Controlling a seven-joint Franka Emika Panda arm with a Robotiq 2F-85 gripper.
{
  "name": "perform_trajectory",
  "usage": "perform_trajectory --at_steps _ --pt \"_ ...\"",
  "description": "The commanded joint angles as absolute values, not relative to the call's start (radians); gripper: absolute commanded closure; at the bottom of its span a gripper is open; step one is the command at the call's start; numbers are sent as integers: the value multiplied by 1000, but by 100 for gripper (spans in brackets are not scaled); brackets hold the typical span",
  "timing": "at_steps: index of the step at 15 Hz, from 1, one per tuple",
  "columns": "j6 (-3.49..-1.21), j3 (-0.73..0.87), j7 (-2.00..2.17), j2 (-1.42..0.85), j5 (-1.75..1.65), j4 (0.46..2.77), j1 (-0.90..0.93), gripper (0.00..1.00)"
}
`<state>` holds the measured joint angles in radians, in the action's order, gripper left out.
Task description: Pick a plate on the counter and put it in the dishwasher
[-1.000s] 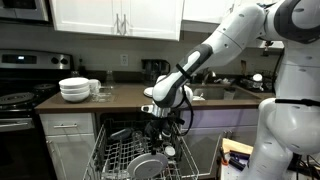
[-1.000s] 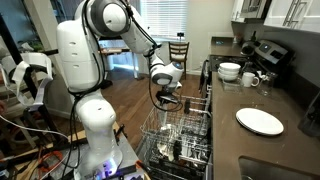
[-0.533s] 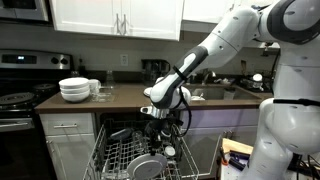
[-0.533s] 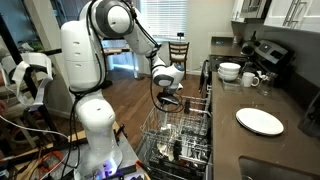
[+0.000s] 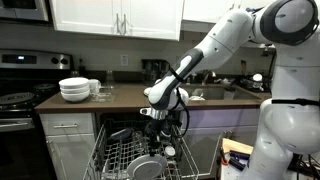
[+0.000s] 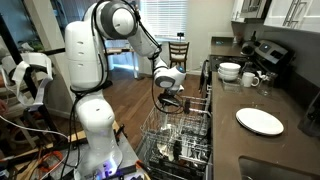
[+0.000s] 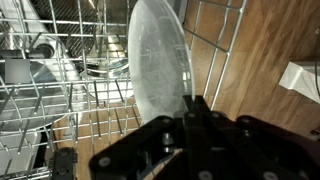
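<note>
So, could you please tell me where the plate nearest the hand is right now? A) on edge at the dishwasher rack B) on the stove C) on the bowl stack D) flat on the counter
A: in the wrist view the hand is shut on the plate, which stands on edge above the wires of the dishwasher rack.

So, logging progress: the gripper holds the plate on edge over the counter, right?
Not quite. The gripper holds the plate on edge over the dishwasher rack instead. The wrist view shows the wire rack behind the plate.
</note>
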<state>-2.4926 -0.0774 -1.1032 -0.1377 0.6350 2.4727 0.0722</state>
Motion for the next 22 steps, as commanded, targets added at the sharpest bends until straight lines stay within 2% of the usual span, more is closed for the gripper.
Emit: perform_trajectory --at_steps 1,9,22 --pt "-2480 -105 -1158 -154 683 2451 34 98" --pt "-2475 -113 -1179 -181 701 2439 12 98" --pt "-2340 -89 -1125 -222 638 2347 -12 98"
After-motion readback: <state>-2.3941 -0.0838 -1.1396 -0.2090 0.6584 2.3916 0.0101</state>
